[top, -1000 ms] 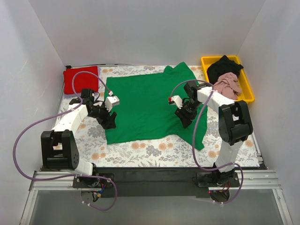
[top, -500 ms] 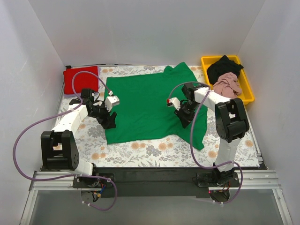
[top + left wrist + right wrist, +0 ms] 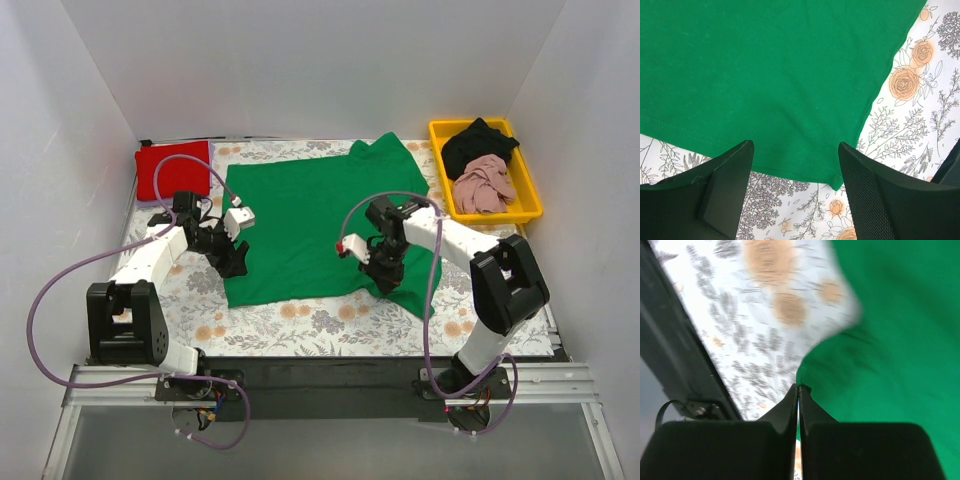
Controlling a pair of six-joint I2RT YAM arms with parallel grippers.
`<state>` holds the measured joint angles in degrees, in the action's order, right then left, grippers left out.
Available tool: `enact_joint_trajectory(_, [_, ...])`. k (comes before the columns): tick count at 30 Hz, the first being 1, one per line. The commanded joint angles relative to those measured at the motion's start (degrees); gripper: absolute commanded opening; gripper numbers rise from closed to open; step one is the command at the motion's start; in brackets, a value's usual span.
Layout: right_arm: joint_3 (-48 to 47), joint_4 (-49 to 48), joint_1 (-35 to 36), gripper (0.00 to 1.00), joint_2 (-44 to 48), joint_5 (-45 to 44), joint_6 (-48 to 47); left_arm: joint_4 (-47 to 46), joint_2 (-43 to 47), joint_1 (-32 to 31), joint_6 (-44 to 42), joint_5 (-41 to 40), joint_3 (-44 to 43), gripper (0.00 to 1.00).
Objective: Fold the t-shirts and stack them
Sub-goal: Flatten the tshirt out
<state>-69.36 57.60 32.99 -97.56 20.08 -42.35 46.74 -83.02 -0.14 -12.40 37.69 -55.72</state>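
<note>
A bright green t-shirt lies spread on the floral cloth. My right gripper is shut on its near right edge, and the wrist view shows the green t-shirt pinched at the fingertips and lifted off the cloth. My left gripper stands open just above the near left corner of the green t-shirt, a finger on each side of the hem. A red t-shirt lies folded at the far left. A black t-shirt and a pink t-shirt sit bunched in the yellow tray.
The floral cloth covers the table between white walls. The black front rail runs along the near edge, and purple cables loop off both arms.
My right gripper has shut on the green t-shirt's right edge. The left arm has hardly moved.
</note>
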Motion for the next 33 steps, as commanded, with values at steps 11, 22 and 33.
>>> enact_joint_trajectory(11, [-7.7, 9.0, 1.1, 0.52, 2.7, 6.6, -3.8, 0.3, -5.0, 0.1, 8.5, -3.6, -5.6, 0.65])
enact_joint_trajectory(22, [-5.4, 4.5, -13.7, 0.19, -6.6, -7.4, -1.1, -0.1, -16.6, -3.0, 16.3, -14.9, -10.5, 0.22])
enact_joint_trajectory(33, [7.7, 0.8, -10.5, 0.23, -3.5, -9.4, -2.6, -1.6, -23.1, -1.7, 14.1, -29.1, -5.1, 0.1])
